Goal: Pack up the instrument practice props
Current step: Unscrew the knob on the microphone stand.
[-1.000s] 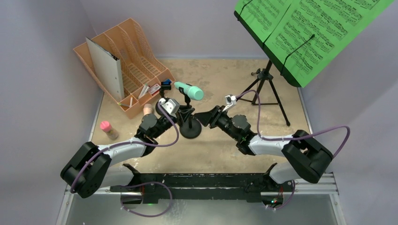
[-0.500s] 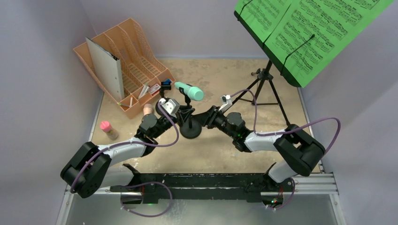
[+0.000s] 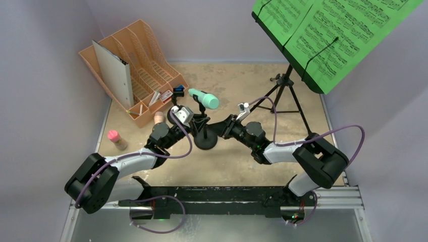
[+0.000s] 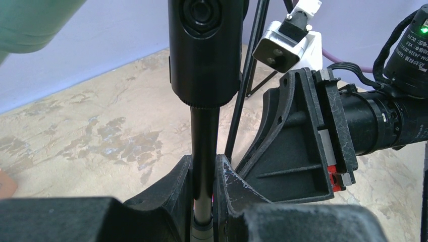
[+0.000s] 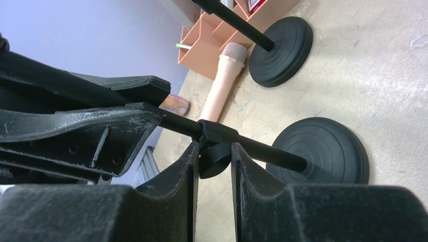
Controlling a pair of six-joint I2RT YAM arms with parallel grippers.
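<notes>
An orange file rack (image 3: 146, 65) holding a grey binder (image 3: 113, 73) stands at the tabletop's (image 3: 227, 80) far-left corner. A pink-capped bottle (image 3: 115, 139) sits nearer.

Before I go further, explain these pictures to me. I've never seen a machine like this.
These are two robot arms bolted at the table's near edge: the left arm and the right arm. One picture looks down from above and behind them. The other two come from a camera on each wrist, so each shows its own two-fingered tool up close.

On the table stand a tripod carrying green sheet music, an orange rack, and a clip pole with a teal microphone at its top. A pink microphone lies near a second pole.

The left tool is shut on the clip pole's thin shaft. The right tool has its fingers either side of a knob on that pole; whether it presses is unclear.
</notes>
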